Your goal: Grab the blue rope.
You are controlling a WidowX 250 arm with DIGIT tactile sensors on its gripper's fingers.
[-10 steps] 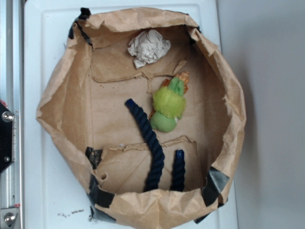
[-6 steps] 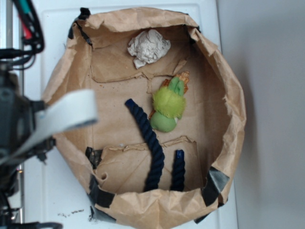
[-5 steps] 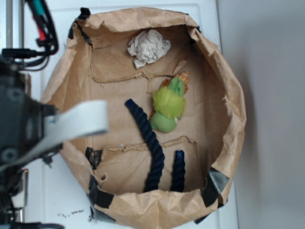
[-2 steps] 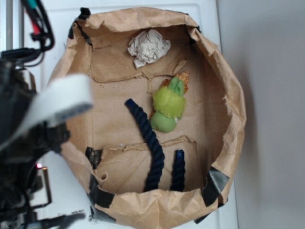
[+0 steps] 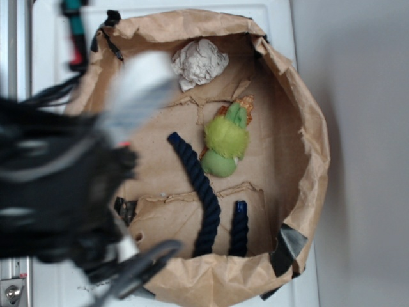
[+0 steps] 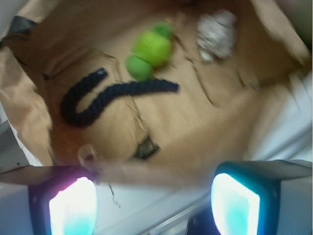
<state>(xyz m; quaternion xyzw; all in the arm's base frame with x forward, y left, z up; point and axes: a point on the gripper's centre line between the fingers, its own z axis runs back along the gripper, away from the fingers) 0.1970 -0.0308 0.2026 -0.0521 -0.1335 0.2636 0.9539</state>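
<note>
The blue rope point(image 6: 105, 95) is seen curled on the paper bin point(image 5: 300, 115) floor beside the green plush toy point(image 5: 226, 141); the gripper point(image 6: 154, 205) is held above the bin's edge, jaws apart, nothing held.

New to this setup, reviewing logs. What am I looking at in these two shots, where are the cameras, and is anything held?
It is a small robot arm, a WidowX 250. The exterior view looks straight down: the dark blur at left is the arm moving in. The wrist view comes from a camera on the arm; the two glowing pads at its bottom are the fingertips of the gripper. The jaws stand apart with nothing between them. Inside the brown paper bin lie the blue rope, bent into a U, a green plush toy beside it and a crumpled white paper ball. Nothing is held.
</note>
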